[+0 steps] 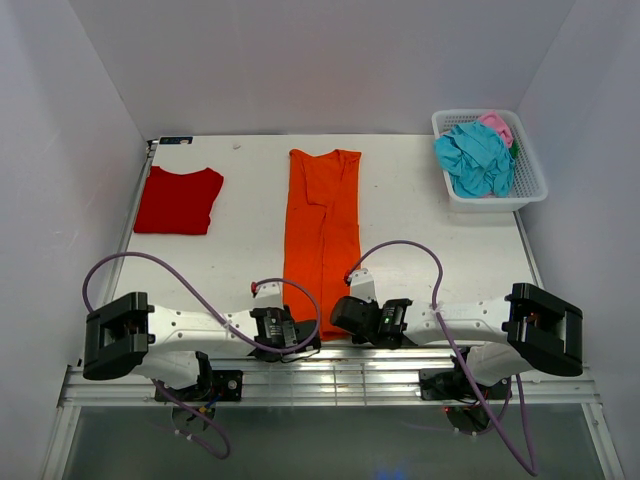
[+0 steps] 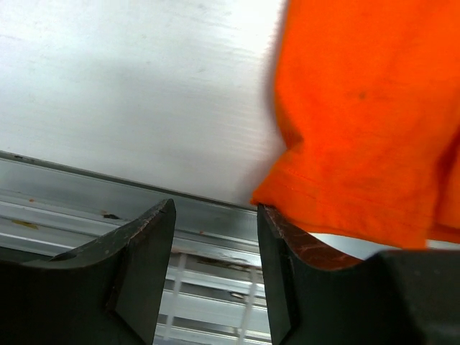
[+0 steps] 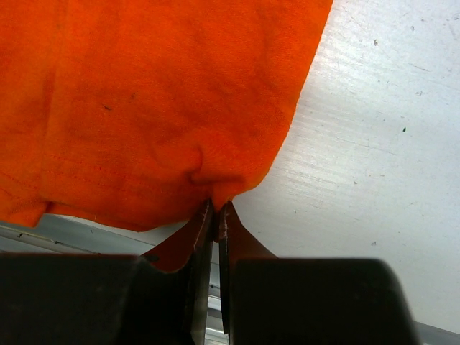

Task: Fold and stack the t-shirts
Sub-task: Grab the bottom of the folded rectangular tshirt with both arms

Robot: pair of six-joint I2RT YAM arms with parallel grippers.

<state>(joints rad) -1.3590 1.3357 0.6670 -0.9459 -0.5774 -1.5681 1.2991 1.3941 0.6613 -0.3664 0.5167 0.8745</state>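
The orange t-shirt (image 1: 322, 235) lies as a long narrow strip down the middle of the table, its hem at the near edge. My right gripper (image 1: 338, 316) is shut on the hem's right corner (image 3: 217, 192), and the cloth puckers at the fingertips. My left gripper (image 1: 298, 338) is open at the hem's left corner; in the left wrist view the orange cloth (image 2: 366, 122) rests by the right finger (image 2: 277, 230), with nothing between the jaws. The red t-shirt (image 1: 178, 200) lies folded at the far left. Teal (image 1: 475, 158) and pink (image 1: 497, 124) t-shirts sit crumpled in the basket.
The white lattice basket (image 1: 530, 188) stands at the far right corner. The aluminium rail (image 1: 330, 372) runs along the table's near edge just below both grippers; it also shows in the left wrist view (image 2: 86, 194). White walls enclose the table.
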